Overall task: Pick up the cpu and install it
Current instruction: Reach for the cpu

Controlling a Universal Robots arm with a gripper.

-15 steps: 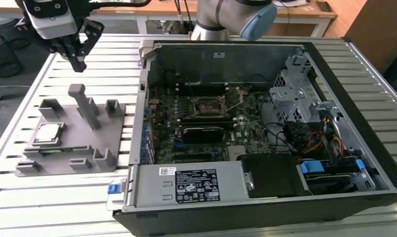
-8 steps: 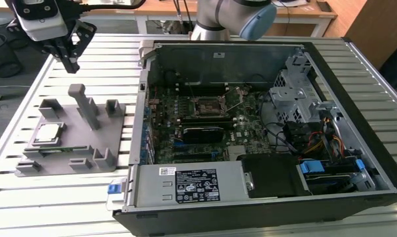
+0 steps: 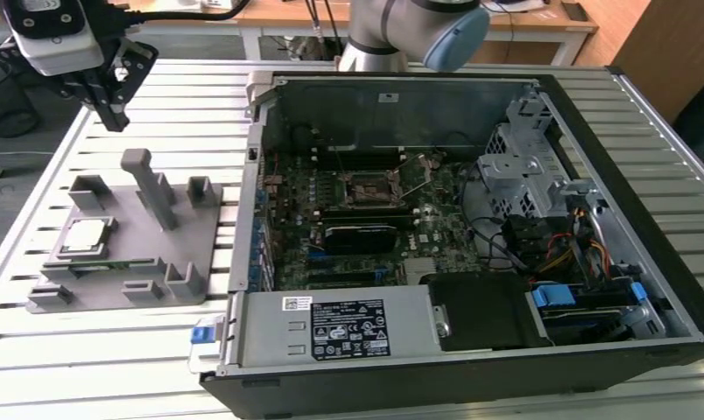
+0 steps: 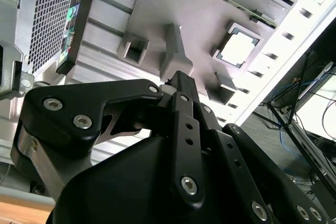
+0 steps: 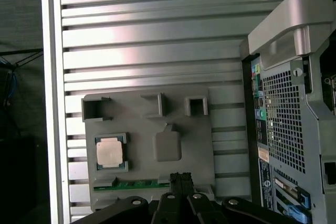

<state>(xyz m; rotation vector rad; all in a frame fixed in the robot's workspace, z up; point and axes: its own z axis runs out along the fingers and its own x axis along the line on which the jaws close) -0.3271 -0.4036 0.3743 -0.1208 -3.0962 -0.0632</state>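
Note:
The cpu (image 3: 86,234) is a small square chip with a shiny silver top, lying flat in a recess of the grey fixture block (image 3: 153,262) on the slatted table at the exterior view's left. Both wrist views show it too, cpu (image 4: 236,51) and cpu (image 5: 110,153), seated in that recess. My gripper (image 3: 111,115) hangs above the table beyond the fixture, apart from the cpu, its black fingers together with nothing between them. The fingers close to a single tip in both wrist views, gripper (image 5: 181,178) and gripper (image 4: 178,78). The motherboard socket (image 3: 369,188) sits inside the open computer case.
The open computer case (image 3: 632,131) takes up the middle and the exterior view's right, with cables, a drive cage and a power supply (image 3: 341,324) inside. A tall grey post (image 3: 153,188) and several small brackets rise from the fixture. A green memory strip (image 5: 139,184) lies along the fixture's edge.

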